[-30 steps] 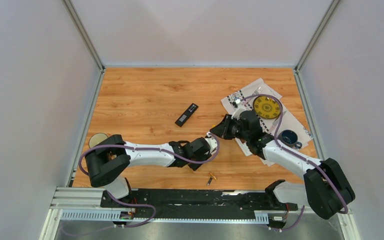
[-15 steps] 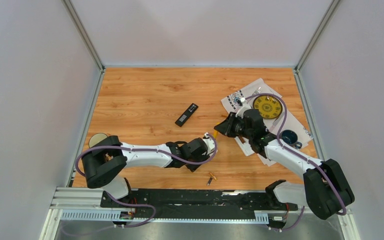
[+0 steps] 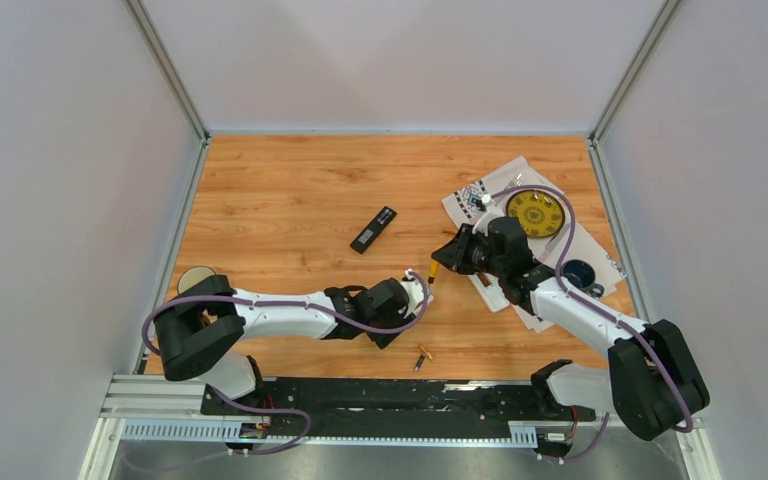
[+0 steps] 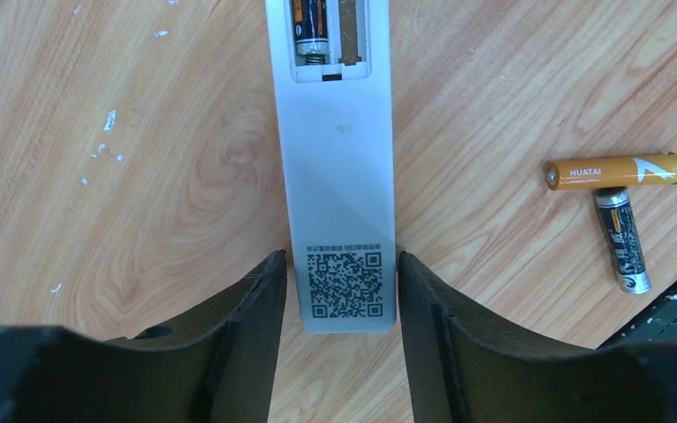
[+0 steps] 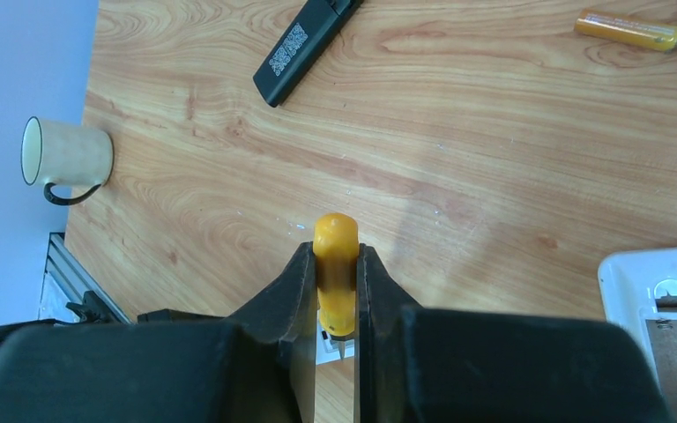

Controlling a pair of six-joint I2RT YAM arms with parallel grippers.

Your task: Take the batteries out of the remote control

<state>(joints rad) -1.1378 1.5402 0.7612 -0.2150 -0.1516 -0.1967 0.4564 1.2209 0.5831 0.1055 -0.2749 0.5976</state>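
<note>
Flat and back-up on the wooden table (image 4: 141, 159): white flat plastic remote control (image 4: 339, 159), cover off, with a dark battery with an orange band (image 4: 311, 31) seated in the left slot and the right slot bare. Out already, near the remote's right side: orange cylindrical battery (image 4: 617, 170) and dark grey cylindrical battery (image 4: 622, 242), set in an L, touching or nearly so.

Straddles the QR-code end with the left gripper (image 4: 342, 264), jaws hard by both long edges; cannot tell whether pressing or just clear. Clamps the yellow-handled screwdriver (image 5: 336, 238) tight in the right gripper (image 5: 336, 273), tip downward, near the remote's far end in the overhead view.

Probably the step in hand: levering out the last cell. Pin the remote firmly first, or expect a skid. Set the tip under the cell at the end opposite the coil spring and pry upward gently. Avoid heavy force: risks flinging the battery or gouging the plastic. Keep the blade clear of the left jaws.
</note>
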